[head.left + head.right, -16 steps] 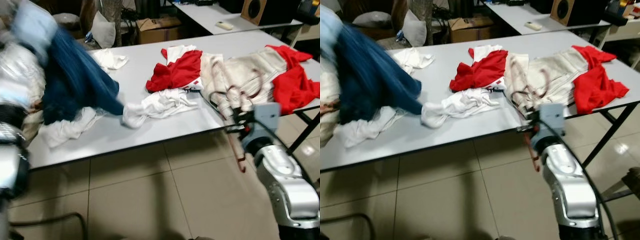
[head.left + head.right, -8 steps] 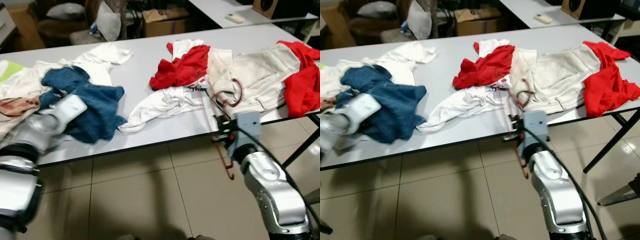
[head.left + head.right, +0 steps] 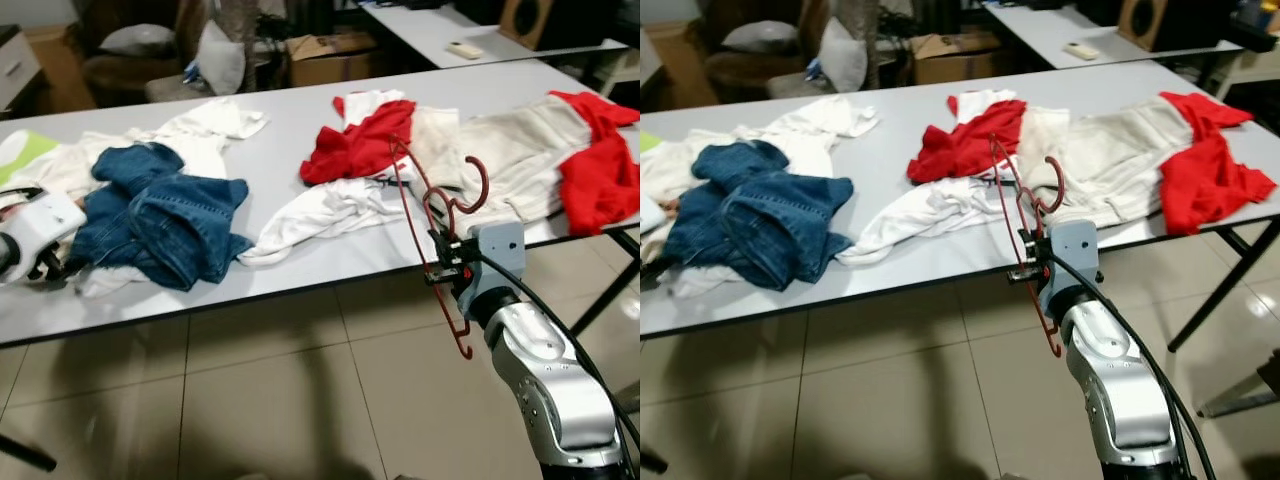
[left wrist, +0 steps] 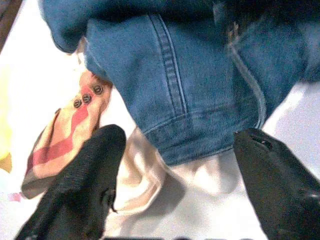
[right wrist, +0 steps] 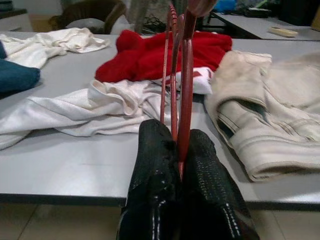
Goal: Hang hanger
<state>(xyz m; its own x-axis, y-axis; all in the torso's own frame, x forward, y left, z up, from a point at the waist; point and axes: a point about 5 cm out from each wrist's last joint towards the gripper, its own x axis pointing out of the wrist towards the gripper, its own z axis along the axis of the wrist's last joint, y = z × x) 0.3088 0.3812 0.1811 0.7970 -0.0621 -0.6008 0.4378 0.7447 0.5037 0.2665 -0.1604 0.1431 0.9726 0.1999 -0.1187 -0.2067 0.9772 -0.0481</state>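
A dark red wire hanger (image 3: 440, 225) stands upright before the table's front edge, its hook (image 3: 472, 185) above the beige trousers (image 3: 515, 150). My right gripper (image 3: 446, 262) is shut on the hanger's lower wires; in the right wrist view the two black fingers (image 5: 152, 165) pinch the red wires (image 5: 184, 85). My left gripper (image 4: 175, 170) hovers open at the table's left end over blue jeans (image 3: 160, 215) and a white cloth, with nothing between its fingers (image 4: 85, 175).
The grey table (image 3: 270, 130) carries a white shirt (image 3: 320, 205), a red garment (image 3: 365, 140) and a red cloth (image 3: 600, 160) at its right end. Behind it stand a cardboard box (image 3: 325, 55) and a second table (image 3: 430, 22). Tiled floor lies in front.
The jeans, held up at the left a second ago, now lie on the table and the left gripper has let go and drawn back. The right gripper still holds the hanger.
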